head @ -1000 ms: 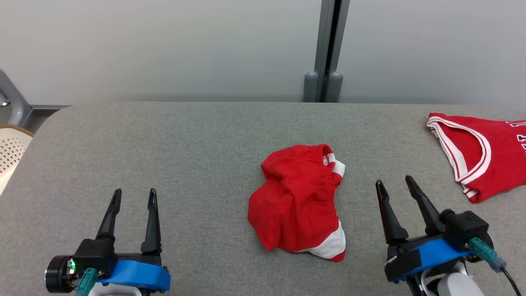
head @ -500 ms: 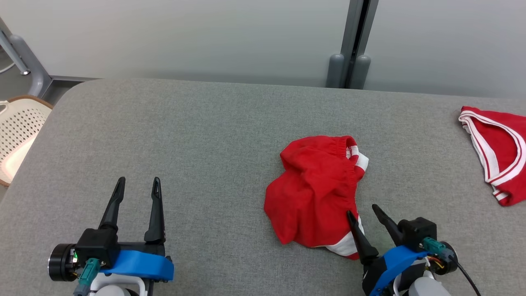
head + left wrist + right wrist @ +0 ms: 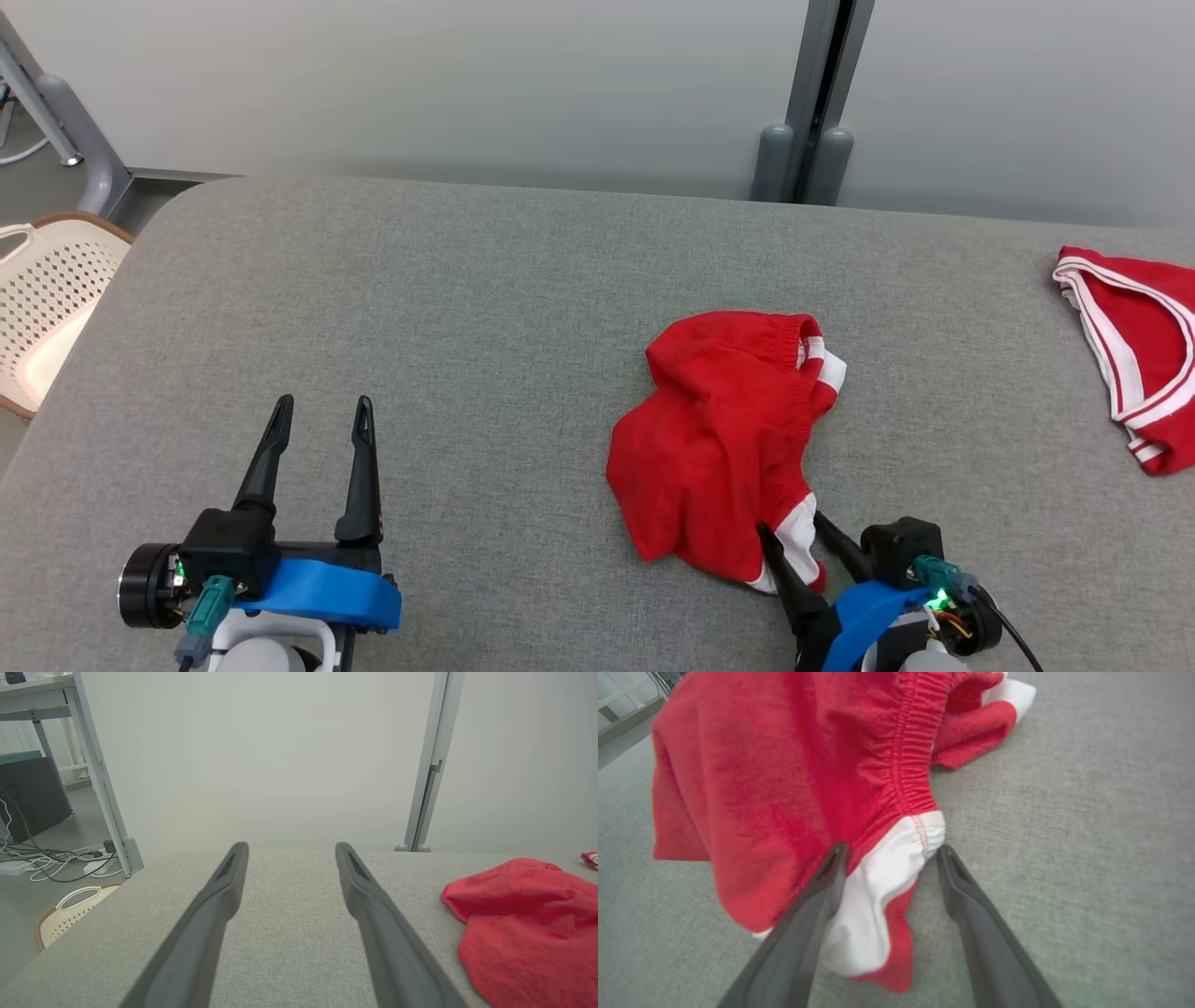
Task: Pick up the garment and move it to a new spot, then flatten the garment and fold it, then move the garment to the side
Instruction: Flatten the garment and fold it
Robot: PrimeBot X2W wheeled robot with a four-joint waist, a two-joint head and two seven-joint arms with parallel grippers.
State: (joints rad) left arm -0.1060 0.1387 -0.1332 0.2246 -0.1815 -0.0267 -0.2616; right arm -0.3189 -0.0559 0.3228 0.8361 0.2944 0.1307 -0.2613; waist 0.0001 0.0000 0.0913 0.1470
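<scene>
Count: two red garments, two grippers, one basket, one grey cloth-covered table (image 3: 448,308). The garment (image 3: 724,448) for handling lies right of centre, towards the table's near edge. The second red-and-white piece (image 3: 1144,364) lies well apart at the far right, cut off by the frame. The perforated basket (image 3: 42,299) stands past the table's left end, partly cropped. The left gripper (image 3: 323,403) is over bare table, jaws spread and holding nothing. The right gripper (image 3: 794,525), its body cut off at the bottom edge, has its jaws spread astride the garment's near white corner, not pinched. The garment is a crumpled red heap with a gathered elastic waistband and white panels. Its leg openings cannot be made out.
</scene>
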